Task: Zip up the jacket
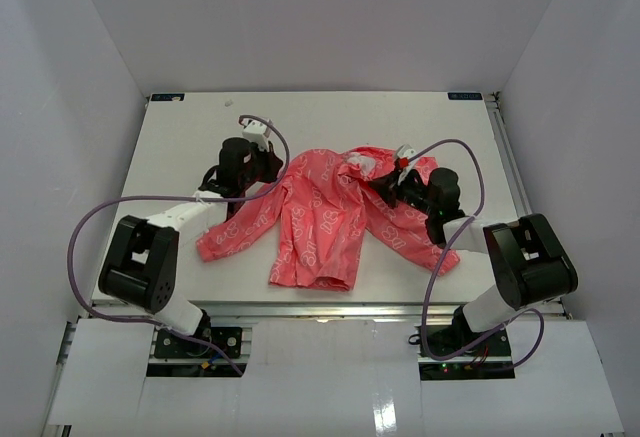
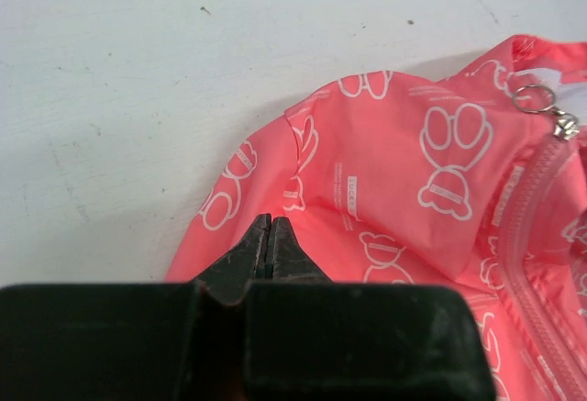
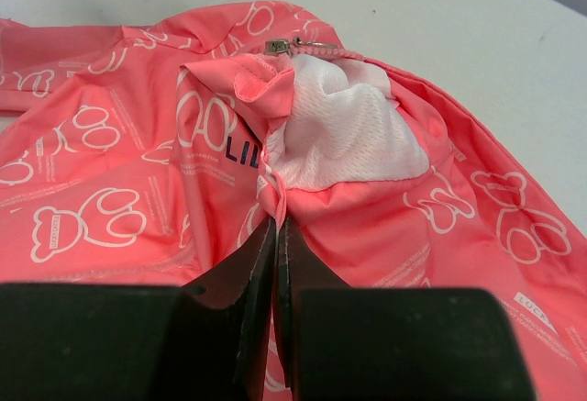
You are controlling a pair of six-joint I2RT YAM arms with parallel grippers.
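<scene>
Robot lab test cell. Plain white panels [image 1: 300, 17] box in a white table [image 1: 340, 122] at 9, 12 and 3 o'clock. Two arm bases [image 1: 185, 340] bolted to a metal rail [image 1: 320, 309] at 6 o'clock.

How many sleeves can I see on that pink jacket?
2. One sleeve of the jacket lies spread out to the left; the other sleeve lies on the right, partly under the right arm.

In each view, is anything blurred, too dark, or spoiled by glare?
Top external view: soft even light, faint shadows, jacket sharp, no glare on it. Left wrist view: fabric print crisp, left fingers nearly black, little detail. Right wrist view: white lining crisp, right fingers equally dark.
</scene>
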